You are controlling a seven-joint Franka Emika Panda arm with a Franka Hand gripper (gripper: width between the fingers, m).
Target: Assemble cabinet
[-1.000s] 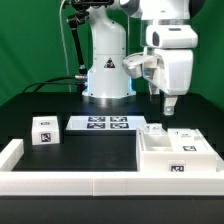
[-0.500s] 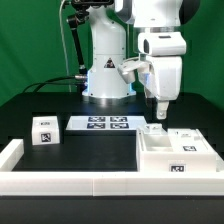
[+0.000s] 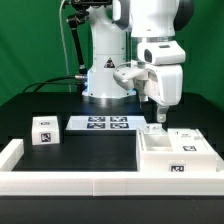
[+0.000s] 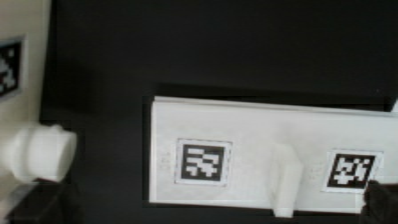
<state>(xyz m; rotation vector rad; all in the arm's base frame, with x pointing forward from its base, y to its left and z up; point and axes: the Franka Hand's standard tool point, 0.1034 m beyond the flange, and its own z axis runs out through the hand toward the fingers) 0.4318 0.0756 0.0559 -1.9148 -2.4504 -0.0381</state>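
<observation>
Cabinet body: sits at the exterior view's right. Gripper: hovers above its rear edge; fingers, fully open. Centre on one wall before you descend; go slowly.

Non-task items, exterior view: marker board, wall, table, backdrop, cables.
Marker board lies flat on the black table, just off centre toward 7 o'clock, tags in two rows. Low white wall runs along 6 o'clock and turns a corner at 8. Green backdrop fills 9 to 12. Black cables at 10.
</observation>
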